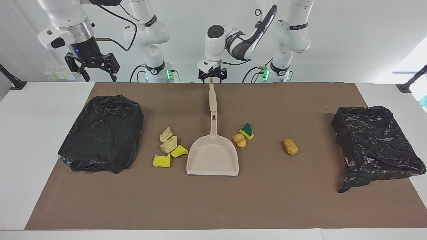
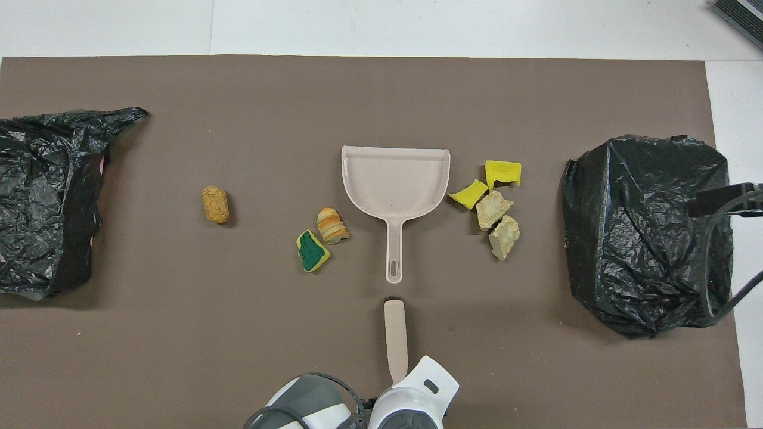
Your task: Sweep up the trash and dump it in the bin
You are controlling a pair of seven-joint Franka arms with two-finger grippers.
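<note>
Your left gripper hangs over the top of the brush handle, jaws spread and gripping nothing, apparently lined up to take the sweeper. The beige dustpan lies mid-mat, mouth turned away from the robots, with trash on both flanks: yellow and tan chunks toward the right arm's end, a green-topped sponge bit and orange pieces toward the left arm's. Your right gripper waits open above the bagged bin.
</note>
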